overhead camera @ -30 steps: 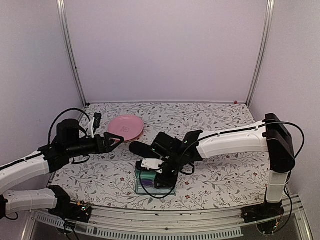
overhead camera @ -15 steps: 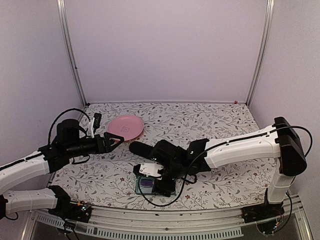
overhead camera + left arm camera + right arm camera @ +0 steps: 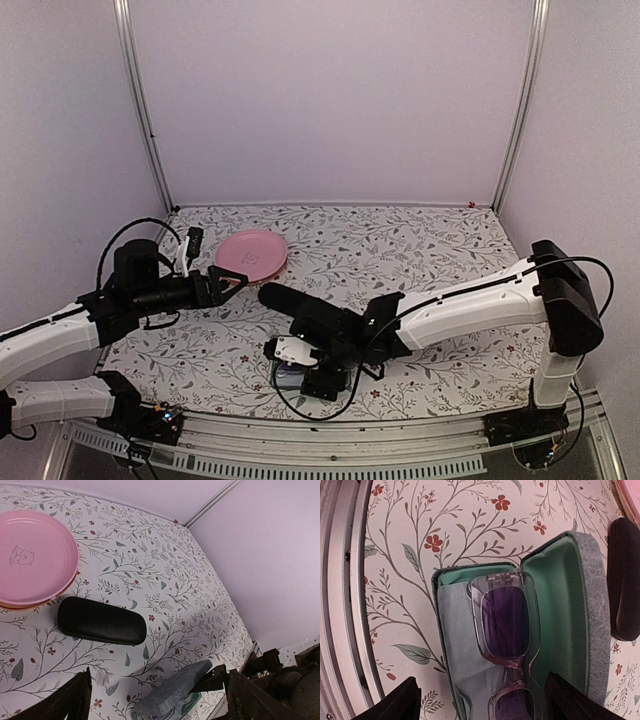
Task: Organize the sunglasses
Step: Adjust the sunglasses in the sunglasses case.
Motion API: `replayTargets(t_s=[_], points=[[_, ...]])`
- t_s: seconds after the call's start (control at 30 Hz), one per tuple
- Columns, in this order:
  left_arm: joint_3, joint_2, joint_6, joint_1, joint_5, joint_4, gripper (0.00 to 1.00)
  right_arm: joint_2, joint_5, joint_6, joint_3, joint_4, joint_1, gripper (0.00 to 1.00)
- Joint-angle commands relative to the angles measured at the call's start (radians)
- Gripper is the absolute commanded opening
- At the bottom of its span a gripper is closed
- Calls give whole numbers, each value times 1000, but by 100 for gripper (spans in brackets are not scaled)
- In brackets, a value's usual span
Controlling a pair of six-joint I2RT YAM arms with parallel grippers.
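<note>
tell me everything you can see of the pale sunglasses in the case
The sunglasses have a pale, translucent pinkish frame, plastic by the look, with squarish purple lenses. They lie lenses up, apparently folded, inside the open grey case with its green lining, resting on a light blue cloth in one half. One lens shows whole; the other is cut off by the picture's edge. Nothing else is seen touching them.
</note>
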Motion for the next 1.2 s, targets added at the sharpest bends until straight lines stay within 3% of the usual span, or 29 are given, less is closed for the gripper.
replayTargets(t_s=[0.0,0.53,1.17], points=[[-9,-15,-1,2,10,21,96,47,73,2,19,4,17,88],[-9,-10,-1,3,12,21,96,100,118,-6,34,23,34,87],[-1,21,2,0,18,33,96,70,68,2,19,18,43,66]])
